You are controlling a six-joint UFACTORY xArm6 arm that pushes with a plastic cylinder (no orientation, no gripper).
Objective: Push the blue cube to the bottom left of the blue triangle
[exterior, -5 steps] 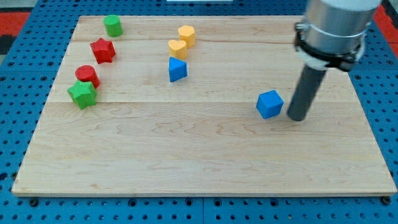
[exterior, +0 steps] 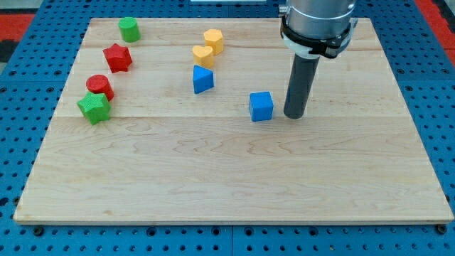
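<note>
There is no gripper on this arm, so no open or closed state to tell; you work with my tip, the lower end of a dark rod, which stands just beside the blue cube on the view's right, with a slim gap showing between them. The cube sits near the middle of the wooden surface, to the right of and slightly below the blue triangle.

To do this step well, I judge you should keep pushing toward the view's left, contacting the cube's right face squarely so it does not spin off the tip. Steer a little toward the view's bottom so the cube passes under the triangle and stops at its lower left.

That path looks free. Just above the triangle stand the yellow heart and yellow hexagon; stay below them. Farther left, the green star, red cylinder, red star and green cylinder mark where to stop short.
</note>
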